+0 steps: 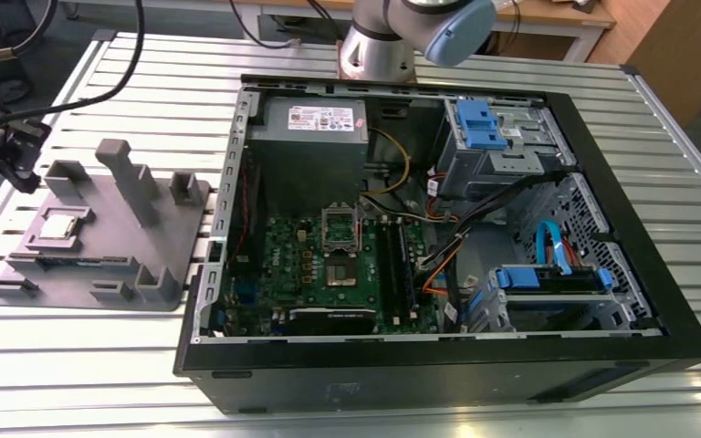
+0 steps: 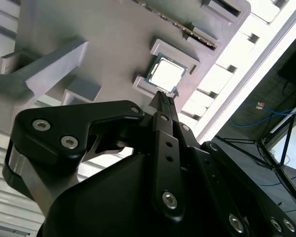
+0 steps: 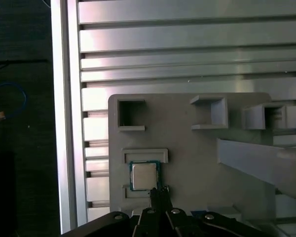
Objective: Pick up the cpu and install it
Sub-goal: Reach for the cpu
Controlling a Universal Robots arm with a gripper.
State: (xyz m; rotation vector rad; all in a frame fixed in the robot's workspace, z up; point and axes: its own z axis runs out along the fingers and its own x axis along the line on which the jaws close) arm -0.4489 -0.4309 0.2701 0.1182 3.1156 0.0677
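Observation:
The cpu (image 1: 58, 227) is a small silvery square lying flat in a recess of the grey plastic tray (image 1: 107, 233), at the exterior view's left. Both wrist views show the cpu (image 2: 165, 75) (image 3: 144, 176) just beyond my fingertips. My black gripper (image 1: 18, 172) hangs above the tray's far left corner, clear of the chip. Its fingers (image 2: 164, 106) are shut together with nothing between them, and the tips (image 3: 159, 193) point at the chip's edge. The dark socket frame (image 1: 340, 230) sits on the green board (image 1: 314, 269) inside the computer case.
The open black computer case (image 1: 448, 365) lies on the slatted metal table (image 1: 83, 347), with cables, a power supply (image 1: 314, 119) and blue drive bays (image 1: 478, 123) inside. Upright posts (image 1: 125, 178) rise from the tray near the chip. The table edge (image 3: 64, 123) runs close by.

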